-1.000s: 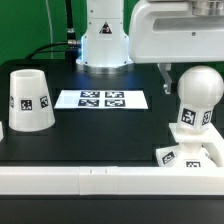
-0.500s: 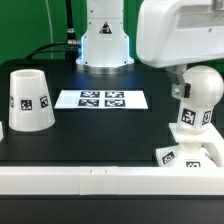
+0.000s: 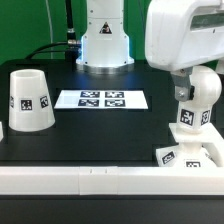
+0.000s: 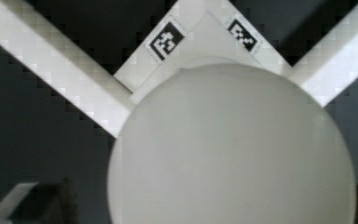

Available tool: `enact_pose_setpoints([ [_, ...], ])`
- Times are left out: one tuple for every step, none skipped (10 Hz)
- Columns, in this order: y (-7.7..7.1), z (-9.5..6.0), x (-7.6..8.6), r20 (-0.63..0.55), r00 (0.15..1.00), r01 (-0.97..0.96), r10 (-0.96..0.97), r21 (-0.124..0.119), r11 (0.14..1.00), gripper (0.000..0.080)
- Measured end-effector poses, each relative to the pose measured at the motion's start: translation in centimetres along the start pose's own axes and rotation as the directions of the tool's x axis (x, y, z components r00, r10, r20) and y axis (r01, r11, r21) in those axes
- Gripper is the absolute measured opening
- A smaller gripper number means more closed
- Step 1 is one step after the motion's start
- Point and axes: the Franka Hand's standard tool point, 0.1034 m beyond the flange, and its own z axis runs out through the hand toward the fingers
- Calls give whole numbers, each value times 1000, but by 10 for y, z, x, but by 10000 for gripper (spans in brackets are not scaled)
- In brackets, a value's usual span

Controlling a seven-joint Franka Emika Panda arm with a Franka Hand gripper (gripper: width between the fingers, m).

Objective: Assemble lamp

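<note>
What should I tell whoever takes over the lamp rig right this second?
Gripper: down around the round top of the bulb post; it is open.
Bulb post: upright on the base, front of the table on the exterior view's right. Whether it is fully seated cannot be told.
Shade: wide end down on the exterior view's left, apart from the rest, beside the marker board.
Done: post stands on the base.
Left: probably check the post's seating, then fit the shade.
</note>
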Motion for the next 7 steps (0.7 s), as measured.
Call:
enact_pose_setpoints([
  [0, 1, 0, 8, 993, 120, -120, -12, 993, 699],
  [-1, 2, 0, 9, 981, 196, -196, -21, 980, 699],
  [-4, 5, -2, 13, 974, 227, -227, -15, 974, 699],
  [-6, 7, -3, 17, 961, 275, -275, -13, 961, 699],
  [-8, 10, -5, 26, 947, 320, -319, -11, 948, 699],
  [-8, 12, -9, 43, 898, 439, -438, -8, 898, 699],
  [-8, 13, -10, 48, 874, 484, -483, -7, 875, 699],
])
